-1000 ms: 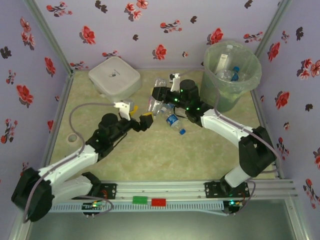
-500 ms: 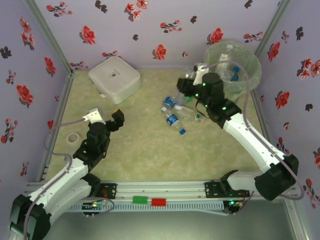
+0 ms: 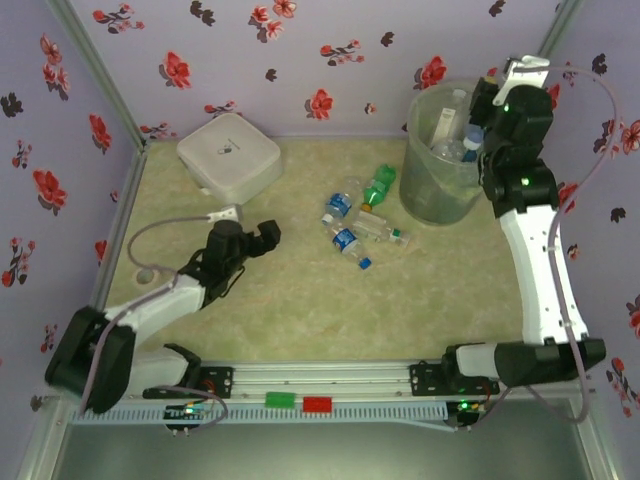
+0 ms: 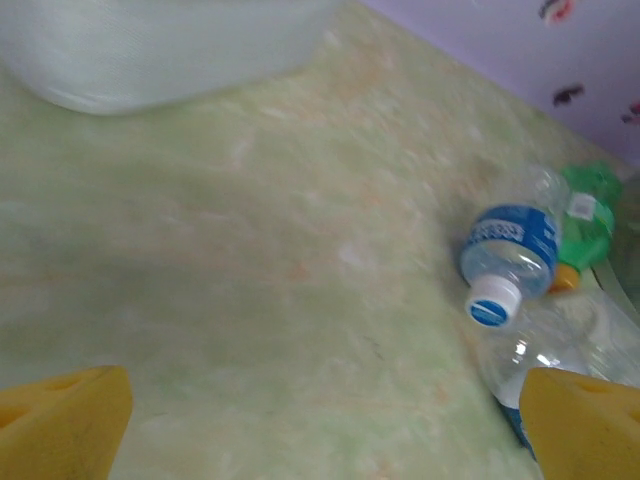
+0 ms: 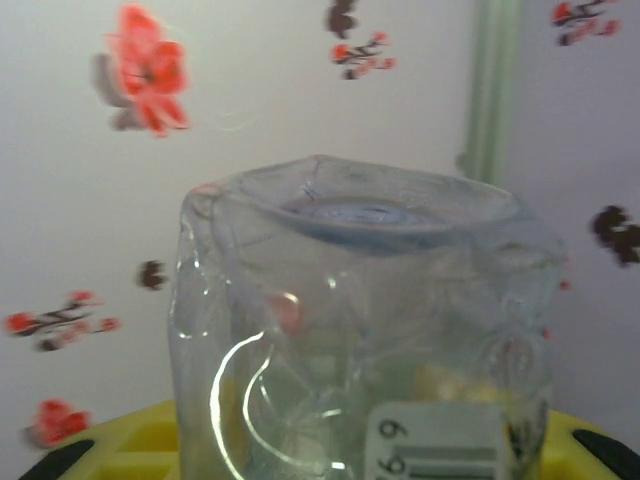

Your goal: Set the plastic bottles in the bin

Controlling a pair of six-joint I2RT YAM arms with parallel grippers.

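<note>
Right gripper (image 3: 487, 122), raised over the far right rim of the tall round translucent grey-green bin (image 3: 428, 195): clamped on a clear plastic bottle (image 5: 360, 330) between yellow pads (image 5: 140, 450); the bottle's long axis runs in line with the gripper, its moulded base pointing away toward the flowered wall (image 5: 300, 90). Inside the bin: several clear bottles (image 3: 452, 108), one with a blue cap. Left gripper (image 3: 266, 236), low over the green marbled bench (image 3: 300, 300), left of centre: open, yellow fingertips (image 4: 65, 420) wide apart, nothing between them. Lying on their sides on the bench, just left of the bin:

- a blue-labelled clear bottle (image 4: 510, 245), cap toward the near left;
- a green bottle (image 4: 590, 210) just beside it, orange cap end nearer;
- a second blue-labelled bottle (image 3: 347, 245), long axis from far left to near right, cap at the near right;
- a clear unlabelled bottle (image 3: 383, 229), axis roughly left to right.

White square lidded box (image 3: 228, 155): far left of the bench.
</note>
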